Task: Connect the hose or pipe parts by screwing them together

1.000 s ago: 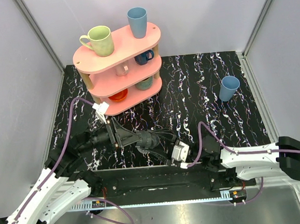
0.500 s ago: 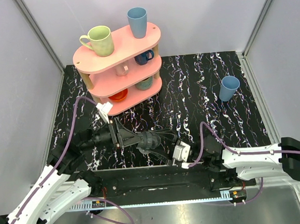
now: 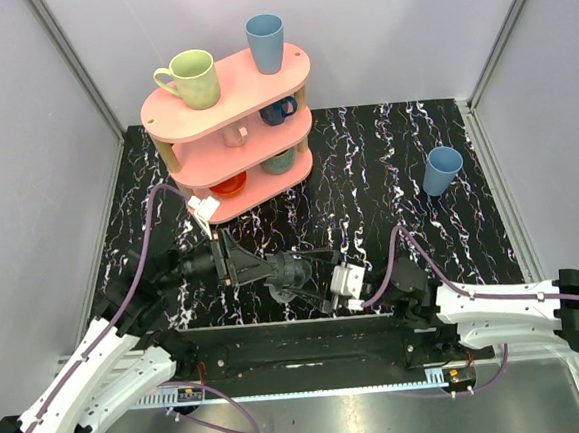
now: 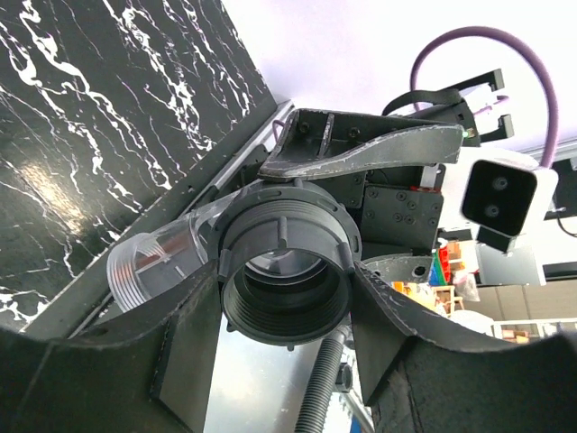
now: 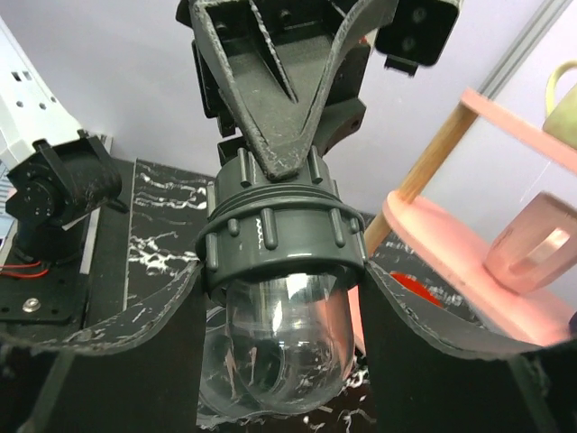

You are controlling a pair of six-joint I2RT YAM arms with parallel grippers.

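- The left end effector (image 3: 274, 270) reaches in from the left. Its two fingers are pressed against opposite sides of the dark collar (image 4: 287, 216), pinching it.
- In the left wrist view the collar's open, threaded mouth faces the camera, with a finger on either side of it.
- The right end effector (image 3: 307, 279) comes in from the right and meets the same piece. Its fingers are closed on the dark ribbed collar, just above the clear body.
- The two parts sit together: in the right wrist view the collar caps the clear, rounded body. In the left wrist view a clear threaded stub sticks out to the collar's left.
- The joined piece is held between the two arms, over the near part of the black marbled desk (image 3: 386, 169), a little left of centre.
- A pink three-tier shelf (image 3: 239, 85) stands at the far left of the desk, with a green mug (image 3: 194, 78) and a blue cup (image 3: 266, 43) on its top tier.
- A second blue cup (image 3: 442, 169) stands alone at the far right, well apart from the fittings.
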